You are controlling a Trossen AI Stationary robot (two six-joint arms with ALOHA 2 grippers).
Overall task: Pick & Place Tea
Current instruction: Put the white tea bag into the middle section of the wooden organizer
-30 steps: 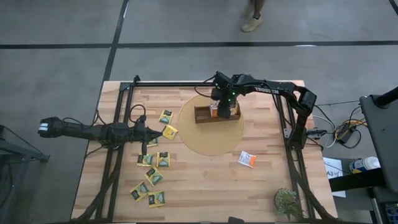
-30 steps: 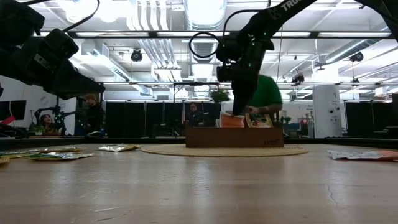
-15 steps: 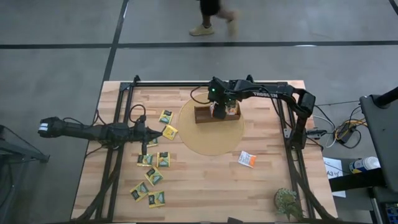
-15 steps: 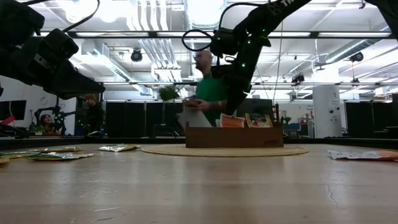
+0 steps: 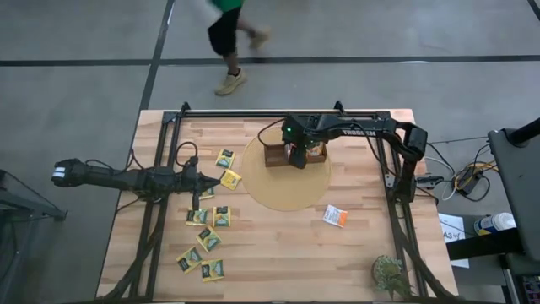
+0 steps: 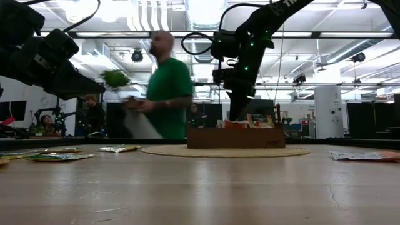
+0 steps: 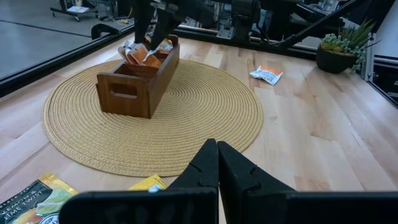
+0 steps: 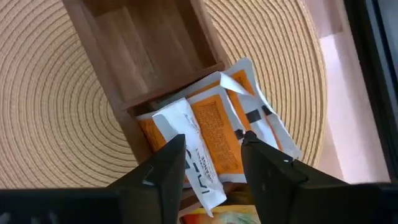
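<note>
**Tea packets split between the tray and the open table**

Tea packets lie in three places. Orange and white-with-orange packets [image 8: 214, 134] stand crowded in the middle compartment of the wooden tray [image 5: 274, 156]; the compartment beside it shows bare wood in the right wrist view. The tray sits on a round woven mat [image 5: 287, 190] just toward twelve o'clock from the table's centre. One orange-and-white packet [image 5: 336, 216] lies alone on the bare boards at about four o'clock from the mat, well apart from everything else. A scatter of yellow-green packets [image 5: 209, 238] spreads over the table's nine-to-seven o'clock side, from beside the mat down toward the near edge.

The right gripper [image 5: 297, 157] hangs directly above the tray's middle compartment, its fingers apart with the orange packets showing between them; nothing is clamped, and whether the fingertips touch the packets cannot be told. The left gripper [image 5: 209, 179] hovers at nine o'clock from the mat, fingers pressed together and empty, with a yellow-green packet [image 5: 229, 178] just beside its tip.

A small potted plant [image 5: 391, 274] stands at the table's five o'clock corner. Black frame rails [image 5: 396, 215] run along both sides of the table. Beyond the twelve o'clock edge a person in a green shirt [image 6: 167, 94] walks past on the floor, well apart from both arms.
</note>
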